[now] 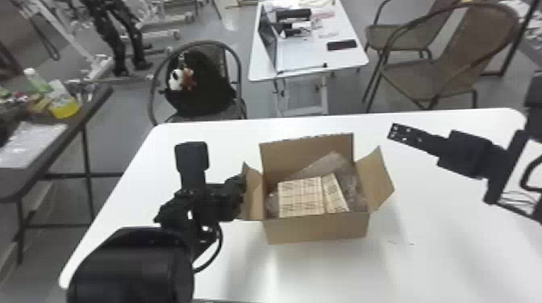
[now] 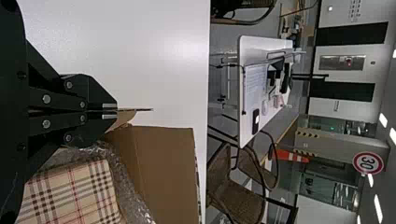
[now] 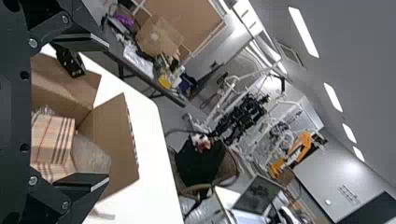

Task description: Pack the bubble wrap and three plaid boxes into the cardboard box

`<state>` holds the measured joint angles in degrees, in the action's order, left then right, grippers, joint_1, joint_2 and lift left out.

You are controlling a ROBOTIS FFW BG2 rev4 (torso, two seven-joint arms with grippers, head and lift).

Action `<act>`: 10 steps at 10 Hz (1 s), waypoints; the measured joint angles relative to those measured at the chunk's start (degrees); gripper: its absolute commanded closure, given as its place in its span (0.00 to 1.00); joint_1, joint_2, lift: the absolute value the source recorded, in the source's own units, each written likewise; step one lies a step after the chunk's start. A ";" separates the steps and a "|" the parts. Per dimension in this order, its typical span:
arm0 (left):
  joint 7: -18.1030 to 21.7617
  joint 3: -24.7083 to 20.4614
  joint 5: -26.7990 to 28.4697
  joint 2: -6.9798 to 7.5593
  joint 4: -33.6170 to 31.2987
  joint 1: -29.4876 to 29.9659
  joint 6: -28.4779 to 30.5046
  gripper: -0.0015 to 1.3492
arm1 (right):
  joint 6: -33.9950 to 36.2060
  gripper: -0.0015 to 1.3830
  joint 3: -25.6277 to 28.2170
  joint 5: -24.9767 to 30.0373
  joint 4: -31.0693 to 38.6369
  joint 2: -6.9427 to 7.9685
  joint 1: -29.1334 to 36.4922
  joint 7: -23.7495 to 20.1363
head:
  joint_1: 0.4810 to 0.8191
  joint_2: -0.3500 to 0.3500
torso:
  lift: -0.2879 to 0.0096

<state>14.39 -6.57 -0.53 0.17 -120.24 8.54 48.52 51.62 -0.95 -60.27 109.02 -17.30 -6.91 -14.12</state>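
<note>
The left pincer [image 1: 242, 182] is pressed together on the left flap [image 1: 253, 197] of the cardboard box [image 1: 316, 229], pinching the flap's edge between its fingertips. The box stands open on the white bench [image 1: 435, 258], just to the right of this pincer. Inside, further right from the pincer, two plaid boxes [image 1: 300, 197] [image 1: 334, 193] show side by side, the narrower one on the right and leaning. Bubble wrap [image 1: 342, 169] bulges behind them and on their right, with more at their left, nearer the left pincer. The back flap [image 1: 306, 155] stands up beyond the plaid boxes.

The right pincer [image 1: 393, 131] is spread wide with nothing between its fingers [image 3: 81, 184], apart from the cardboard box, beyond the outward-tilted right flap [image 1: 375, 179]. Well beyond the left pincer, a black bag [image 1: 205, 88] rests on a chair [image 1: 238, 68].
</note>
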 measured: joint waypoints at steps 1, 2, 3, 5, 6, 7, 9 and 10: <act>0.09 -0.10 0.00 0.00 0.00 0.10 -0.12 0.90 | -2.67 0.21 1.89 3.98 3.29 -1.29 4.69 0.20 | 0.63 0.72 | 0.66; 0.18 -0.27 -0.01 0.00 0.00 0.22 -0.18 0.90 | -6.29 0.21 3.70 9.79 6.17 -1.55 10.00 0.55 | 0.63 0.67 | 0.66; 0.28 -0.48 -0.06 0.00 0.00 0.42 -0.28 0.90 | -12.71 0.21 4.80 16.57 8.08 -1.11 15.83 1.44 | 0.63 0.62 | 0.66; 0.62 -0.91 -0.22 0.00 -0.04 0.78 -0.52 0.90 | -30.51 0.21 6.57 30.55 7.23 1.47 26.59 6.10 | 0.63 0.52 | 0.66; 0.71 -1.08 -0.33 0.00 -0.08 0.89 -0.64 0.90 | -36.51 0.21 9.78 34.73 5.00 3.36 29.70 6.73 | 0.63 0.44 | 0.66; 0.72 -1.14 -0.41 0.00 -0.08 0.94 -0.70 0.90 | -39.17 0.21 13.78 38.47 3.87 5.19 31.45 7.94 | 0.63 0.36 | 0.66; 0.72 -1.19 -0.44 0.00 -0.08 0.95 -0.72 0.90 | -40.26 0.21 21.15 46.02 1.96 7.58 31.88 8.02 | 0.63 0.21 | 0.66; 0.72 -1.23 -0.47 0.00 -0.09 0.99 -0.72 0.90 | -40.42 0.21 24.02 47.64 -0.99 7.34 30.18 5.03 | 0.63 0.16 | 0.66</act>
<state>15.12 -7.80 -1.00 0.17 -120.32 9.53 47.80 11.20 23.07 -12.63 108.03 -9.96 23.27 -9.10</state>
